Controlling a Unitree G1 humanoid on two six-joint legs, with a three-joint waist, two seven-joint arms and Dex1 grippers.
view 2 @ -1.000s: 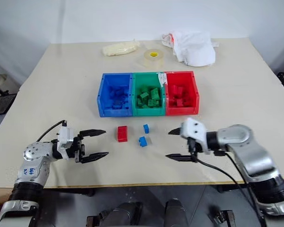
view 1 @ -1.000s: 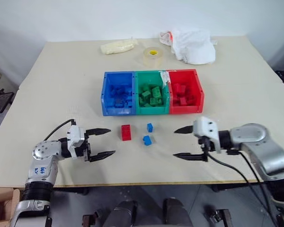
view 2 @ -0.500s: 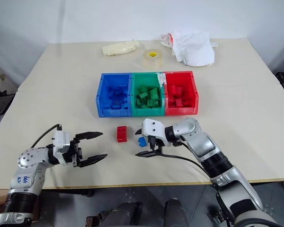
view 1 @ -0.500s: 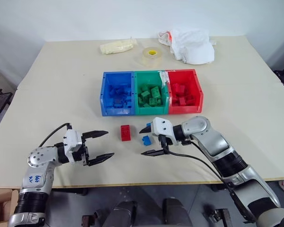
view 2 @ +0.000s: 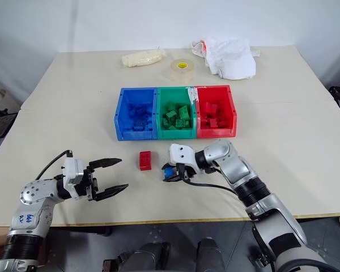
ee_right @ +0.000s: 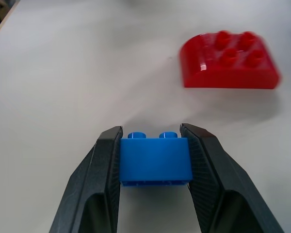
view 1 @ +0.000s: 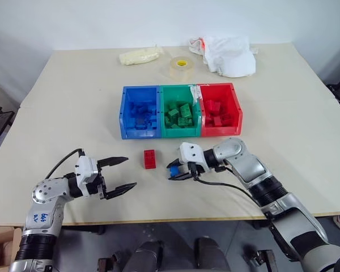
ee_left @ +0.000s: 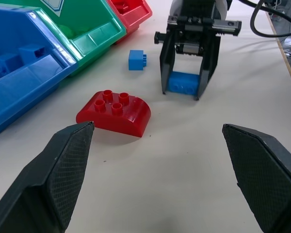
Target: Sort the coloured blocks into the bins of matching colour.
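Left eye view puts the left gripper (view 1: pixel 118 174) at the lower left of the frame, its two black fingers spread wide and holding nothing, hovering over the beige table (view 1: pixel 62 107). Just right of it, below the bins, a red block (view 1: pixel 150 158) with a rounded edge lies flat on the table, studs up. In the middle of the frame sit three joined bins. The blue bin (view 1: pixel 140 112) on the left holds a heap of blue bricks. The green bin (view 1: pixel 180 111) in the centre holds green bricks piled close to its rim. The red bin (view 1: pixel 220 109) on the right holds several red bricks. Below the green bin, the right gripper (view 1: pixel 176 171) is clamped on a blue block (view 1: pixel 174 169); the right wrist view shows both fingers pressed against the block's two sides, studs up, at the table surface. In the left wrist view a smaller blue block (ee_left: pixel 136 59) lies between that gripper and the bins' front lips. Along the top of the frame, from left to right, lie a pale yellowish bag (view 1: pixel 139 55), a roll of clear tape (view 1: pixel 182 67) and a crumpled white plastic bag (view 1: pixel 229 55).
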